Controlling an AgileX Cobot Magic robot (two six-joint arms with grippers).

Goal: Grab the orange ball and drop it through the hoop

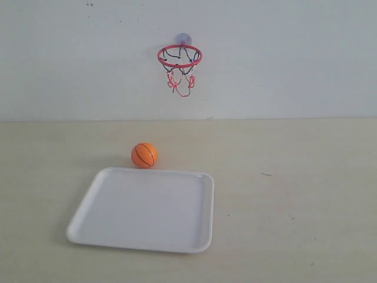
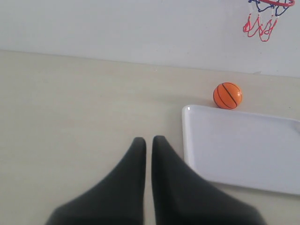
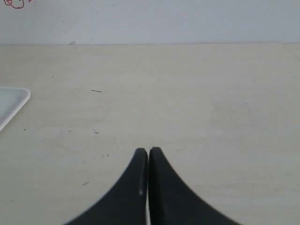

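Orange ball (image 1: 144, 155): exterior, left wrist only.

The tray (image 1: 141, 209) lies flat on the table (image 1: 294, 194), towards the front and left of the middle in the exterior view. The ball (image 1: 144, 155) rests on the table just behind the tray's far edge, outside the tray, a little left of the middle of that edge; whether it touches the rim cannot be told. The wall (image 1: 283, 59) rises behind the table, and the hoop (image 1: 179, 56) hangs on it well above the tabletop, behind the ball and a little to its right. The left gripper (image 2: 148, 139) is over bare table beside one side edge of the tray. The right gripper (image 3: 148, 150) is over bare table, well apart from the tray.
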